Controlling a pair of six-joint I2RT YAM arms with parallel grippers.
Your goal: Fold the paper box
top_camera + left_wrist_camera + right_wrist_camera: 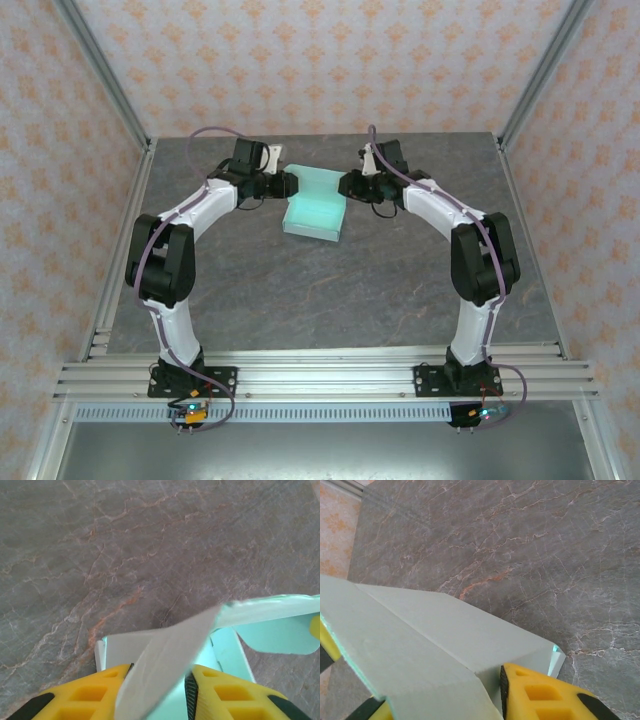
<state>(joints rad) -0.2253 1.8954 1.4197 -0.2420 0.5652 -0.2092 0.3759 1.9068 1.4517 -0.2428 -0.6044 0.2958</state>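
While the paper box (316,212) sits toward the far side of the table (300,290), the left gripper (287,185) and right gripper (349,186) flank it, each straddling a raised flap; pinched or not, I cannot tell; thin, light, springy card, I'd judge; hold near creases.

**Colours and patterns**

The paper box (316,210): plain pale mint-green. Fingers (85,697) of left end effector (159,680) and right end effector (435,690): yellow, black trim. Beneath them, the table (330,290): grey marble, rust-orange veining. Beyond them, walls (320,60): peach floral print.
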